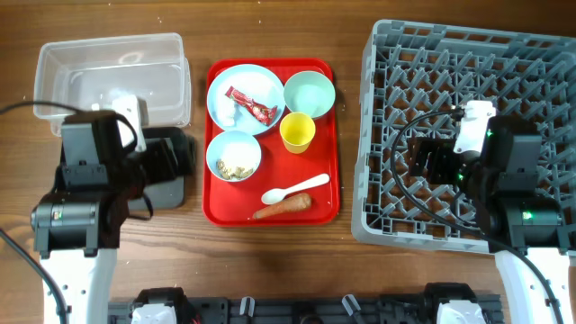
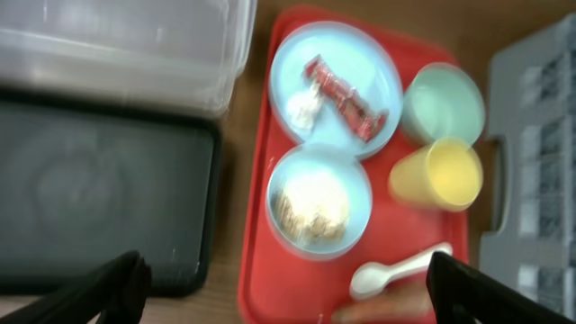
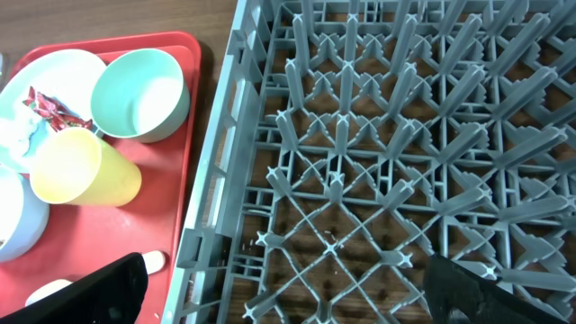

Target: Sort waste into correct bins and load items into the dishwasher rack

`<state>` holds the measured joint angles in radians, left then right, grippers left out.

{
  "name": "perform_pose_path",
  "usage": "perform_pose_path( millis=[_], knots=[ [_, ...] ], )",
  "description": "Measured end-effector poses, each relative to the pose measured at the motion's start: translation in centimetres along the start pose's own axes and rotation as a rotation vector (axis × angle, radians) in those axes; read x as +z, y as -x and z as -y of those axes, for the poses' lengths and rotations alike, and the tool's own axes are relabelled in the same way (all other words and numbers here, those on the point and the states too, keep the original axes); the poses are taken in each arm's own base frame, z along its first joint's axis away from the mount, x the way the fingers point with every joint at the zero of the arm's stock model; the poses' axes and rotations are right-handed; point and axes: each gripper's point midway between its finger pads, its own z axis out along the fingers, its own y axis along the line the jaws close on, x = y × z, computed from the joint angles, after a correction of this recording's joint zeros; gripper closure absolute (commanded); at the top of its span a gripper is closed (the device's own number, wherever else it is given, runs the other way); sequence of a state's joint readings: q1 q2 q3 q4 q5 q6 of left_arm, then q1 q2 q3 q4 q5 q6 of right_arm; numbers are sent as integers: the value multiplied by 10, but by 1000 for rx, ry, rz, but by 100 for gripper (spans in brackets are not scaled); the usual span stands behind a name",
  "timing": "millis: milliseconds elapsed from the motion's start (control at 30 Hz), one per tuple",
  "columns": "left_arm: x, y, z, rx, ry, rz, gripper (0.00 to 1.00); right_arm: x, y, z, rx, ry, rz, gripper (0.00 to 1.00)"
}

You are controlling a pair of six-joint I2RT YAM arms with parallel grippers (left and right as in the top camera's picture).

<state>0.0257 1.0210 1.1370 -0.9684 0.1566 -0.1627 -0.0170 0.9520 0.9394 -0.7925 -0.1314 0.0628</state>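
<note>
On the flat red tray (image 1: pixel 317 166) sit a pale blue plate (image 1: pixel 263 85) holding the red wrapper (image 1: pixel 251 103), an empty bowl (image 1: pixel 310 93), a yellow cup (image 1: pixel 298 132), a bowl (image 1: pixel 236 142) with beige crumbs (image 1: pixel 232 168), a white spoon (image 1: pixel 294 189) and the carrot piece (image 1: pixel 283 208). My left gripper (image 2: pixel 288 292) is open and empty above the gap between the black tray (image 2: pixel 90 198) and the red tray. My right gripper (image 3: pixel 288 292) is open and empty over the left part of the grey rack (image 1: pixel 468 54).
The clear tub (image 1: pixel 108 76) stands at the back left, with the black tray (image 1: pixel 171 184) in front of it, partly hidden by my left arm. The rack's left wall (image 3: pixel 211 180) stands close to the red tray's right edge.
</note>
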Motion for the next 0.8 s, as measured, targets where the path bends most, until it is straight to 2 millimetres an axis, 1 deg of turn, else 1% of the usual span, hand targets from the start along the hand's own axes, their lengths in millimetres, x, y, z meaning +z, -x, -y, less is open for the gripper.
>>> perform_pose_path(
  millis=[67,133,167,233,267,300,333,367,400,433,500,567,633,800],
  knots=[
    [6,18,5,10,-23,52,4,0,0,0,0,3,0,0],
    [25,43,16,34,-60,110,6,0,2,-1,0,3,6,0],
    [37,48,21,45,-72,108,6,0,2,-1,0,4,8,0],
    [67,56,34,72,-97,99,7,0,2,-1,-1,4,9,0],
    [87,57,41,89,-108,86,7,0,2,-1,0,4,8,0],
    [101,57,45,98,-112,75,9,0,2,-1,0,4,8,0],
    [118,55,51,110,-120,60,9,0,2,-1,2,4,9,0],
    [138,48,57,124,-125,30,10,0,3,-1,2,4,11,0],
    [150,43,59,129,-126,9,11,0,3,-1,2,4,11,0],
    [166,36,63,140,-125,-16,11,0,3,-1,2,4,11,0],
    [192,24,66,154,-113,-50,14,0,3,-1,2,4,11,0],
    [219,5,61,162,-81,-109,14,0,3,-1,2,4,11,0],
    [235,-8,54,161,-57,-151,14,0,3,-1,2,4,11,0],
    [261,-30,37,160,7,-215,14,0,3,-1,2,4,11,0]
  ],
)
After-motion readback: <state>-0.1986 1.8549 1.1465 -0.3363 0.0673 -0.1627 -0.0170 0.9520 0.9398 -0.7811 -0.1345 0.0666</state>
